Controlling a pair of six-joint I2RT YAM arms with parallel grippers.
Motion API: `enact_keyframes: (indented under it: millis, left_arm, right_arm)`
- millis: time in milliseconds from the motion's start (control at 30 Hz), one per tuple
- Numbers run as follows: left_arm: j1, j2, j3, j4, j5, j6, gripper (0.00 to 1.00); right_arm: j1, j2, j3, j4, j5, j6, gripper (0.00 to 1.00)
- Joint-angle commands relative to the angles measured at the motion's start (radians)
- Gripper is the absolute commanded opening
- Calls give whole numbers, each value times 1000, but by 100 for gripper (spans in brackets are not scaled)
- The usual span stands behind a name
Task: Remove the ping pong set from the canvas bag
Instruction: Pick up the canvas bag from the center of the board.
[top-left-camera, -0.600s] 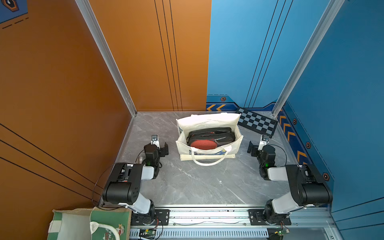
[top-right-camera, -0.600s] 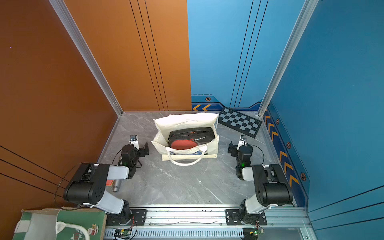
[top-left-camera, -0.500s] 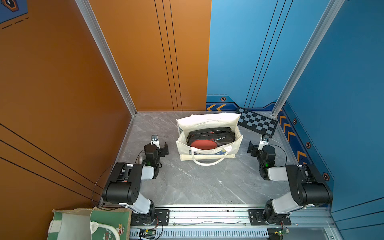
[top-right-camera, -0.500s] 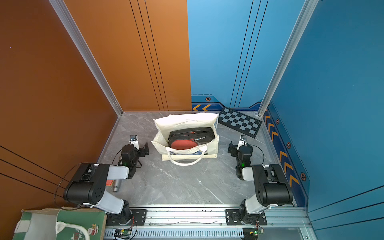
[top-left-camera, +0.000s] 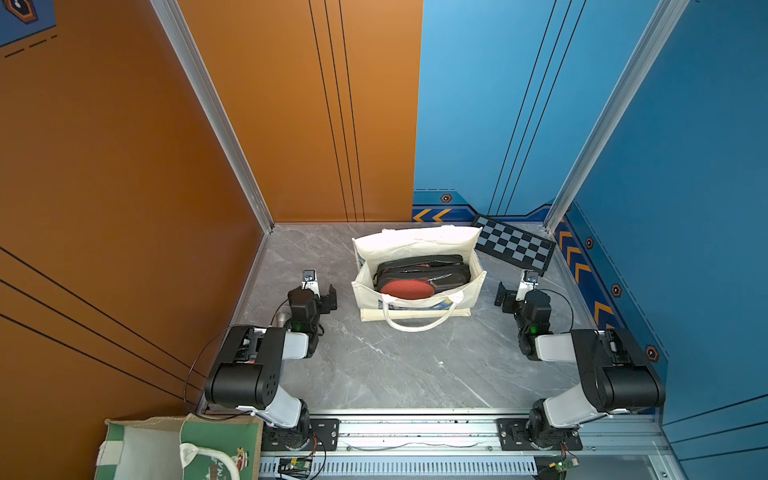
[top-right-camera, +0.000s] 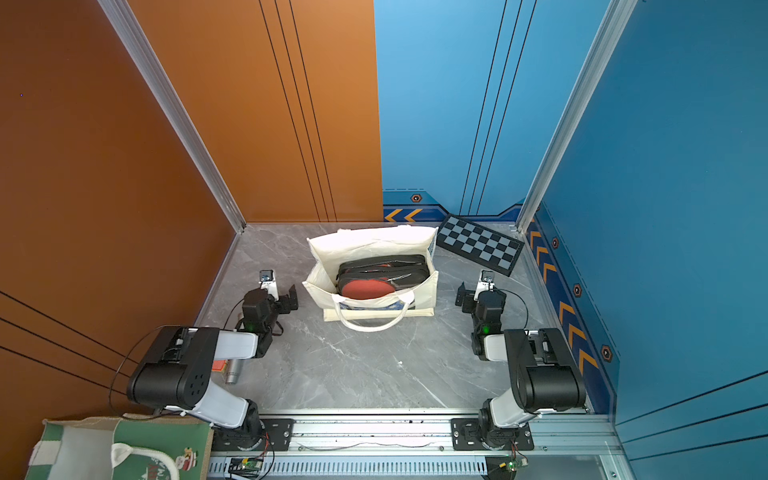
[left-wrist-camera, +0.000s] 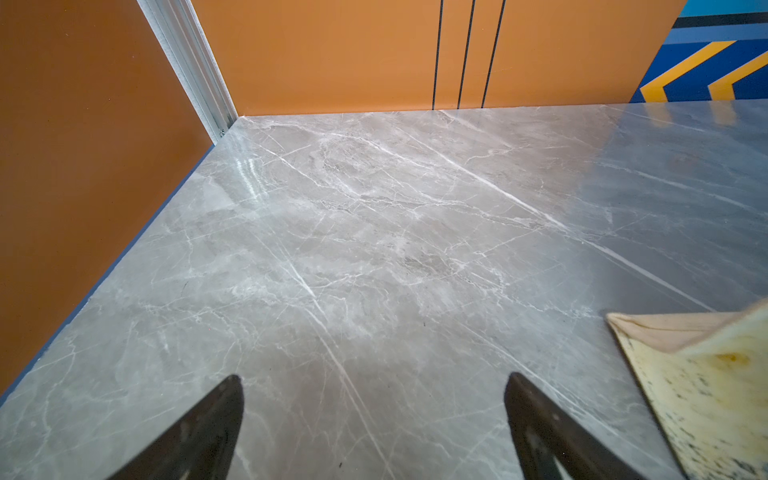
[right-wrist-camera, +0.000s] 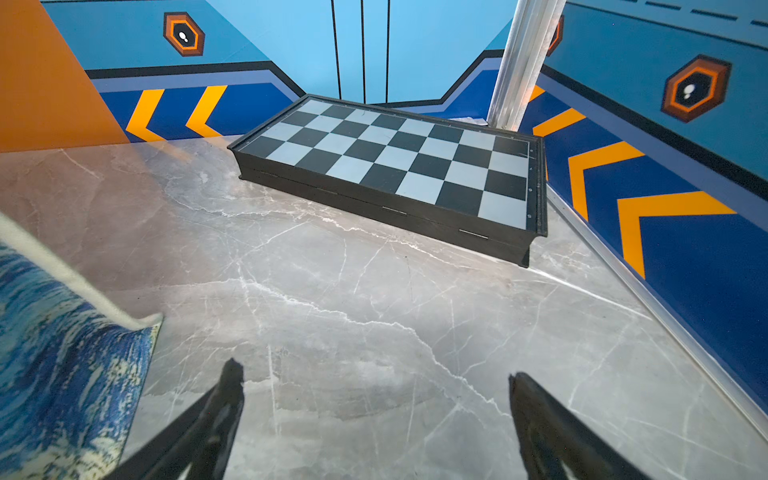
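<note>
The left gripper (left-wrist-camera: 374, 386) and right gripper (right-wrist-camera: 376, 374) are seen spread wide and empty beside the canvas bag (top-left-camera: 415, 245), so the approach step is judged unstarted, and a reach into the open mouth is called for, where the ping pong set (top-left-camera: 424, 272) lies.

A robot lab cell — two arms (top-left-camera: 253, 365) bolted to a rail (top-left-camera: 415, 430), marble-look table (top-left-camera: 395, 374), orange and blue panels (top-left-camera: 291, 124) in aluminium frames (top-left-camera: 210, 106).
</note>
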Motion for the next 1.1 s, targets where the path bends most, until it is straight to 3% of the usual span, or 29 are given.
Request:
enact_keyframes:
  millis: [0, 333, 533, 667, 767, 933, 1067]
  left_arm:
    - [4, 5, -4, 14, 2, 13, 98]
    - [8, -57, -11, -13, 3, 11, 98]
    - [8, -170, -2, -118, 31, 23, 98]
    - [8, -179, 53, -229, 36, 31, 98]
    - [10, -183, 142, -375, 55, 40, 98]
    - [34, -139, 396, -734, 125, 22, 99]
    - [57, -117, 659, -1068, 256, 3, 97]
  right_arm:
    - [2, 11, 15, -14, 9, 10, 100]
    - [1, -47, -7, -13, 23, 13, 100]
    - [2, -150, 65, -228, 83, 33, 100]
    - [7, -213, 208, -481, 264, 103, 100]
    - [8, -227, 422, -792, 387, 209, 100]
    - [68, -209, 765, -1156, 389, 137, 100]
    - [141, -211, 989, -1319, 263, 34, 100]
